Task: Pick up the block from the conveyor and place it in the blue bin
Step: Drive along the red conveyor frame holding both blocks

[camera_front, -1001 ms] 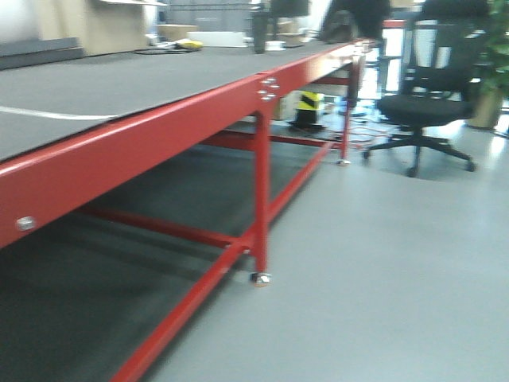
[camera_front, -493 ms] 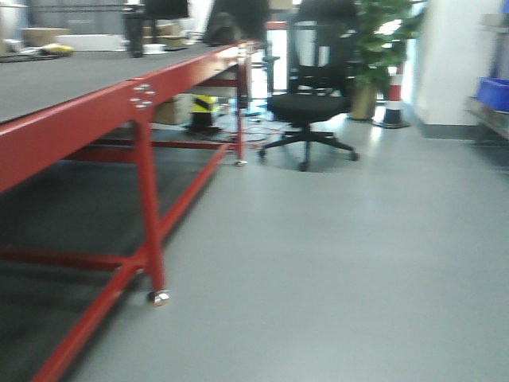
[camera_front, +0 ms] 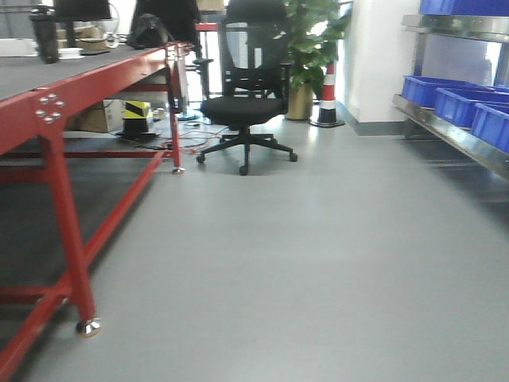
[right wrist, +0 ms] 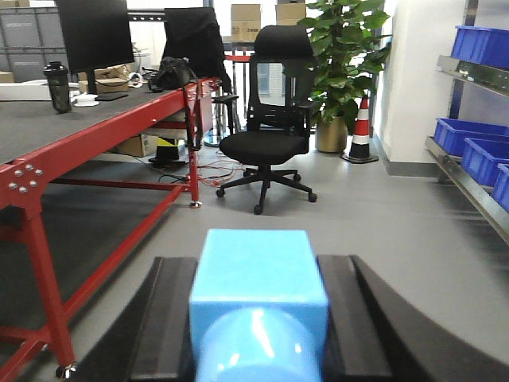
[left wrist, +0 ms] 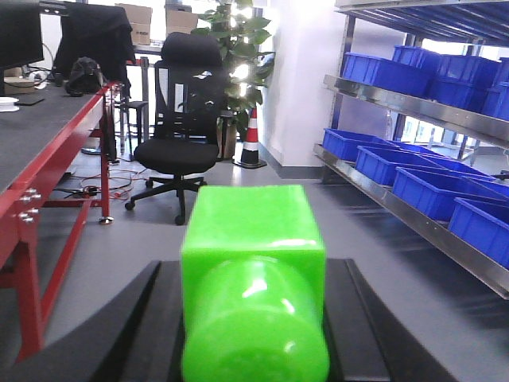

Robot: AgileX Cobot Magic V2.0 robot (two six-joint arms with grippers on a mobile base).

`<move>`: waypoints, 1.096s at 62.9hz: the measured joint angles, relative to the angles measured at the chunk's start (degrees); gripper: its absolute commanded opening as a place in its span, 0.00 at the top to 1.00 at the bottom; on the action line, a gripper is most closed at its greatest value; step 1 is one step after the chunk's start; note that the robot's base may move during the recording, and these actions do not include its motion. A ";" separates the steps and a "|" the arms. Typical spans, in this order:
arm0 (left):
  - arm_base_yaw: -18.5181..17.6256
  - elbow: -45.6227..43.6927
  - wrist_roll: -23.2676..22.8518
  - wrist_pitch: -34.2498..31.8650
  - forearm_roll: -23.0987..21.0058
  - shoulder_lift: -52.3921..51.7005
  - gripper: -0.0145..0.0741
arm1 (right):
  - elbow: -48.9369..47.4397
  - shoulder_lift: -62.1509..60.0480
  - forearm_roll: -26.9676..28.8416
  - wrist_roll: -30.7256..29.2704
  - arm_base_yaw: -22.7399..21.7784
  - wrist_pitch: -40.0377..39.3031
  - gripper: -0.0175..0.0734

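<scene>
In the left wrist view my left gripper (left wrist: 254,274) is shut on a bright green block (left wrist: 253,227) that sits between its black fingers (left wrist: 155,310). In the right wrist view my right gripper (right wrist: 257,269) is shut on a light blue block (right wrist: 256,290). The conveyor (camera_front: 48,91), a dark grey belt on a red frame, runs along the left and also shows as the conveyor (right wrist: 48,127). Blue bins (camera_front: 449,95) stand on a metal shelf at the right; the blue bins (left wrist: 382,76) fill two shelf levels. Neither gripper shows in the front view.
A black office chair (camera_front: 246,95) stands on the grey floor ahead, with a potted plant (camera_front: 314,48) and a red-white cone (camera_front: 328,91) behind it. A dark bottle (camera_front: 46,36) stands on the belt. Cables and a yellow-black object (camera_front: 137,119) lie under the conveyor.
The front view has swung to the right: the conveyor has slid to the left edge, and the shelf of blue bins has come into view.
</scene>
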 measured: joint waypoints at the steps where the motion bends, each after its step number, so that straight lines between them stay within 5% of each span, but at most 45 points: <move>1: 0.00 0.00 0.00 0.00 0.00 0.00 0.96 | 0.00 0.00 0.00 0.00 0.00 0.00 0.99; 69: 0.00 0.00 0.00 0.00 0.00 0.00 0.96 | 0.00 0.00 0.00 0.00 0.00 0.00 0.99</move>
